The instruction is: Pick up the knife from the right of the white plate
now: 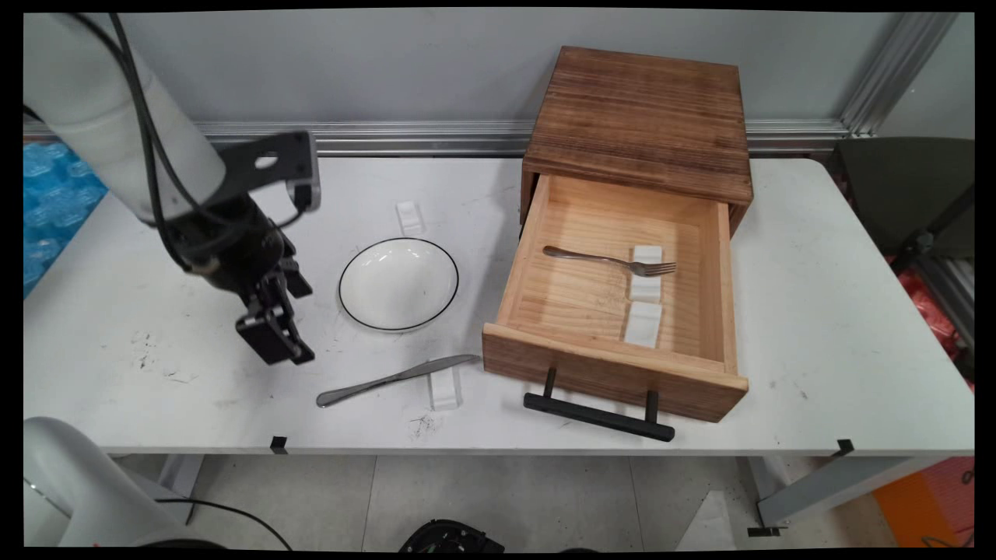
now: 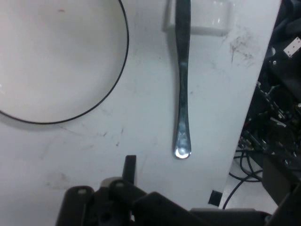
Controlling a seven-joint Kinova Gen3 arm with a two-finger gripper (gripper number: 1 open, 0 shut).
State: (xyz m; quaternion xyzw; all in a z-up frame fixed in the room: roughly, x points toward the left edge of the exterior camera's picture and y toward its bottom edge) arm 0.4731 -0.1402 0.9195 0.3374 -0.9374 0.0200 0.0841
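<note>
No brand, label or writing can be read anywhere in either view.

The table (image 1: 817, 342) is white, scuffed and smudged, with dark marks near its front edge and small black tabs on that edge. Behind it runs a grey wall with a silver rail along its foot. Pale tiled floor shows below the table; blue bubble wrap (image 1: 54, 198) lies past the table's left end and a dark chair (image 1: 903, 190) past the right.

The gripper (image 1: 282, 348) hangs over the table's left part, left of the plate (image 1: 398, 283) and just above and left of the knife's handle end. Its fingers are wide apart.

The knife (image 1: 393, 379) lies flat near the front edge, its blade resting on a small white block (image 1: 445, 386). In the hand view the knife (image 2: 182, 89) runs up from its rounded handle end, beside the plate (image 2: 56, 56), white with a thin black rim.

A second white block (image 1: 410, 217) sits behind the plate. To the right stands a wooden box (image 1: 638, 120) with its drawer (image 1: 615, 369) pulled open, black handle (image 1: 597, 416) forward. Inside, a fork (image 1: 607, 260) lies with its tines on one white block (image 1: 646, 272); another block (image 1: 643, 323) lies just in front of it.
</note>
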